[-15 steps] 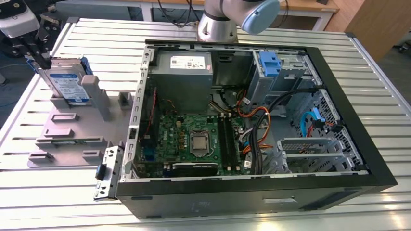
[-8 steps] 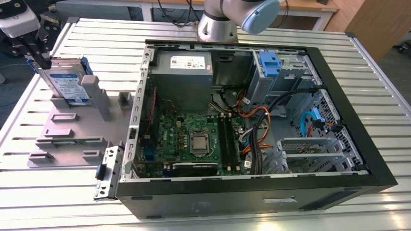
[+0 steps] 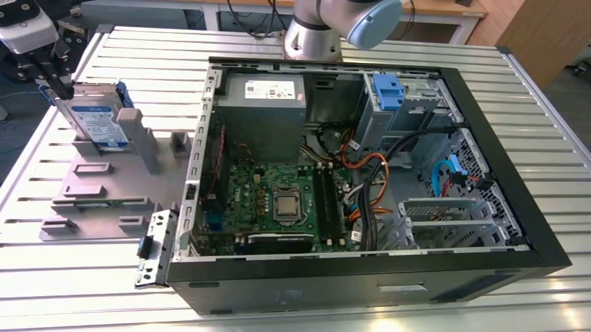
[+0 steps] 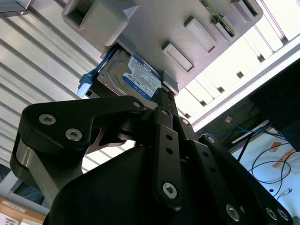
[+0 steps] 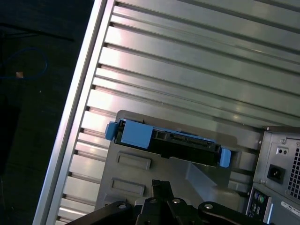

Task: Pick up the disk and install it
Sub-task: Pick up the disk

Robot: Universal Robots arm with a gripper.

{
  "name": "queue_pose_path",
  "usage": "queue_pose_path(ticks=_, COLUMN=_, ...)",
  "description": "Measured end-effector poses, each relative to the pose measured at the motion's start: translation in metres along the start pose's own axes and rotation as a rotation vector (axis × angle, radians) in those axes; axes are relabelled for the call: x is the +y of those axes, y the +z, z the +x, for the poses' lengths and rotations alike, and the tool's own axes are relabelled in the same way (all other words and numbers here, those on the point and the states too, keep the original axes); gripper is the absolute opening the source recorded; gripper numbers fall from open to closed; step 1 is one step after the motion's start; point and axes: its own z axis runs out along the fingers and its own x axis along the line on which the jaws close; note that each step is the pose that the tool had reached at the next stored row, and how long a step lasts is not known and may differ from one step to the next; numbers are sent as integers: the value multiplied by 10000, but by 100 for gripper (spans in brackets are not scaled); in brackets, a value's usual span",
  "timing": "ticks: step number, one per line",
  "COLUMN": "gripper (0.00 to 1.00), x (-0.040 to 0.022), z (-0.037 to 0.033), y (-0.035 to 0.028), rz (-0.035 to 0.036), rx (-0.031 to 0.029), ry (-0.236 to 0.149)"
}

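Over the grey stand (image 3: 138,181): gripper (image 3: 58,83) at the top edge of the upright disk (image 3: 95,119).
I cannot tell if it grips; a skewed lift could jam the disk in the stand.

Disk (image 3: 97,117) upright in rack (image 3: 102,187) — beside computer case (image 3: 323,294).

arm (image 3: 312,38): silver-grey cylindrical tube | joint cap (image 3: 374,21): light blue, rounded | tool (image 3: 61,86): matte black | link bars (image 4: 84,117): black, flat, rounded ends | screws (image 4: 169,189): silver socket-head at pivots | housing (image 3: 26,28): white-grey block
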Motion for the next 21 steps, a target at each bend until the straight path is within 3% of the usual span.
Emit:
queue_pose_path(ticks=6, gripper=11, x=0, z=0, y=0, rz=-1, rx=2, ry=-34)
queue_pose_path(ticks=8, gripper=11, x=-1, z=0, y=0, rz=-7, rx=14, ry=-312)
queue_pose_path(ticks=21, gripper=11, x=-1, z=0, y=0, rz=-10, rx=17, ry=-383)
